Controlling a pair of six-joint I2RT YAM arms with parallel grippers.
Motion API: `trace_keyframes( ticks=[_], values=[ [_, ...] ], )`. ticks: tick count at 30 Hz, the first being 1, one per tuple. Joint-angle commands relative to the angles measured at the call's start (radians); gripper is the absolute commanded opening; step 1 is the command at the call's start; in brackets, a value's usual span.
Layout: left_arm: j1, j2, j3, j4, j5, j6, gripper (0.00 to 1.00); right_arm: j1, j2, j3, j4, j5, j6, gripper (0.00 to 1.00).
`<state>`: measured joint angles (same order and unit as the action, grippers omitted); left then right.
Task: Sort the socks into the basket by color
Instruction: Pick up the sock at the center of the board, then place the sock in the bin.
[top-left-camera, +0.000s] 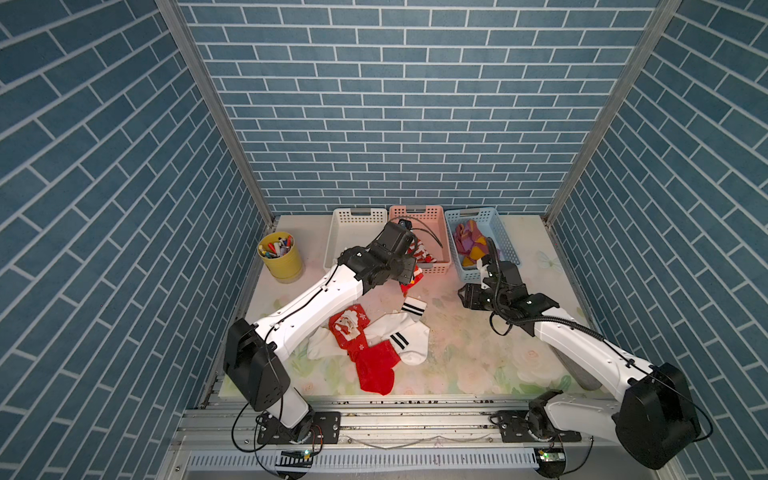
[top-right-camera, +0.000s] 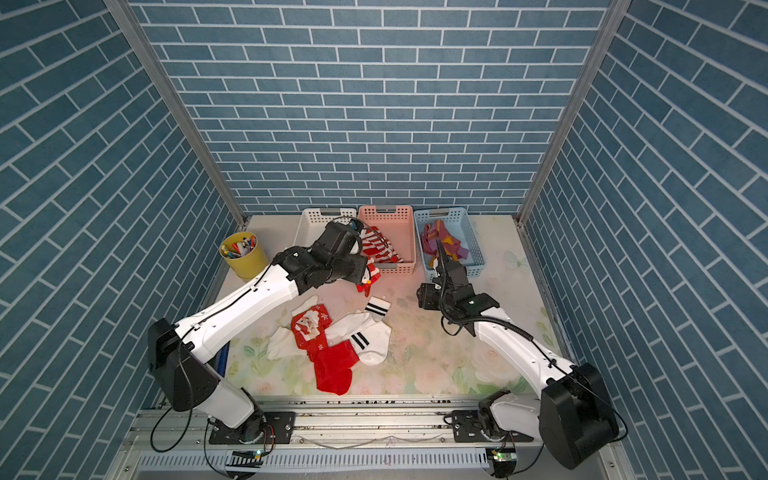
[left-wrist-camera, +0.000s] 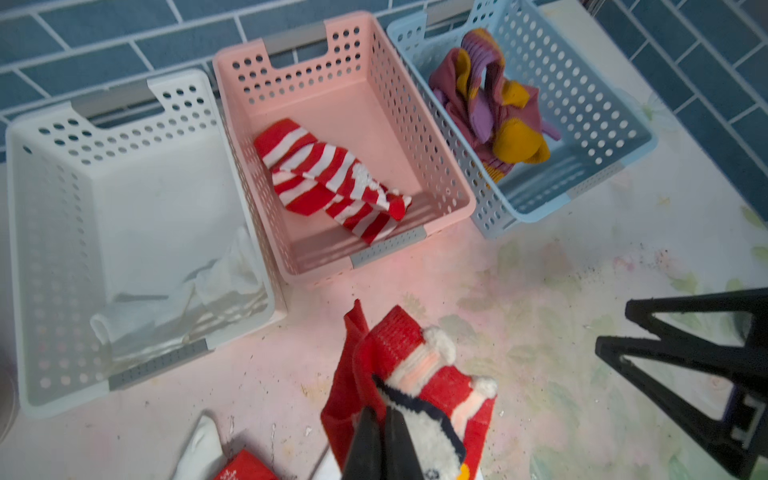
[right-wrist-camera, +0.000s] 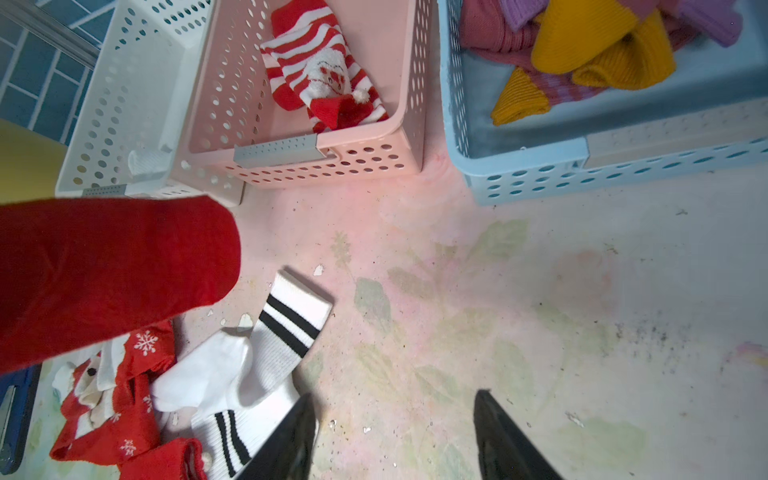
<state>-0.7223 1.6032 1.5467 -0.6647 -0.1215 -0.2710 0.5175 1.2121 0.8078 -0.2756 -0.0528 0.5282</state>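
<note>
Over the table (top-left-camera: 457, 361), the left gripper (left-wrist-camera: 380, 411) is clamping a red sock (left-wrist-camera: 399, 345), likely destined for the pink basket (left-wrist-camera: 299, 79), while the right gripper (right-wrist-camera: 395, 395) is hovering open, empty.

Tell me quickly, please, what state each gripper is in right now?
Left gripper: closed on the soft red fabric sock with a knitted figure.
Right gripper: open, holding nothing.
</note>
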Motion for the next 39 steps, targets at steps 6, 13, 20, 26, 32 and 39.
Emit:
trace_keyframes(
  ticks=[6,13,20,26,32,39],
  values=[
    [0.031,0.14,0.237,-0.042,0.08,0.071,0.0,0.007,-0.089,-0.039,-0.027,0.047,0.045,0.61],
    [0.081,0.311,0.483,-0.067,0.154,0.099,0.0,0.007,-0.158,-0.075,-0.045,0.059,0.062,0.61],
    [0.132,0.472,0.727,-0.09,0.169,0.126,0.0,0.006,-0.223,-0.104,-0.069,0.079,0.074,0.62],
    [0.148,0.558,0.768,0.054,0.198,0.176,0.0,0.007,-0.269,-0.12,-0.091,0.074,0.086,0.62],
    [0.172,0.699,0.888,0.139,0.198,0.18,0.01,0.006,-0.306,-0.131,-0.119,0.073,0.093,0.61],
    [0.205,0.811,0.937,0.204,0.171,0.112,0.04,0.007,-0.325,-0.14,-0.134,0.07,0.1,0.62]
  ],
)
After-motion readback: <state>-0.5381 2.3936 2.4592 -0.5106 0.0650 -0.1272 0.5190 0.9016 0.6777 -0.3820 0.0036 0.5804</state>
